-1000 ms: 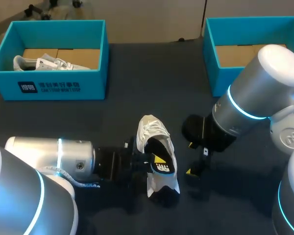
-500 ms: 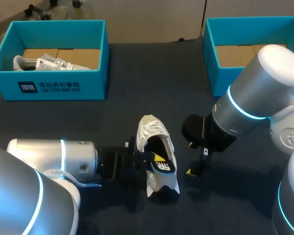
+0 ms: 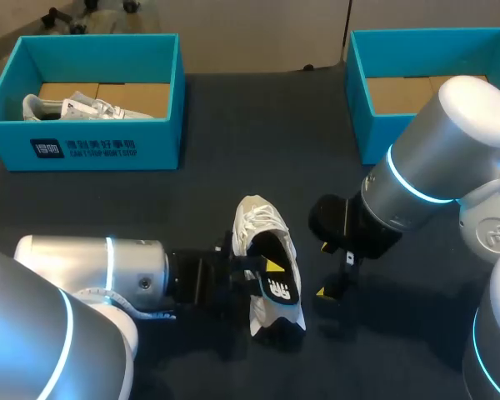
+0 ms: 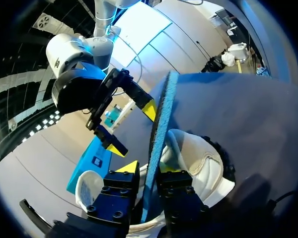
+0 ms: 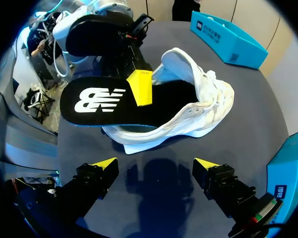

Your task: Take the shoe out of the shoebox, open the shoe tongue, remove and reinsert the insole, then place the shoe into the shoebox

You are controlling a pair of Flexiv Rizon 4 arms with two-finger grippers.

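The head view looks down from above and behind on the bench. The left wrist view faces along its end effector, very close to the insole. The right wrist view faces the shoe from nearby; all three share it

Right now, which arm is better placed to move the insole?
Left. The left hand is shut on the insole, which sticks partly out of the shoe; the right hand hangs open beside the shoe, holding nothing.

- A large white logo is printed on the black insole.
- A small white emblem and two short lines of dark print stand on the front wall of the left shoebox.
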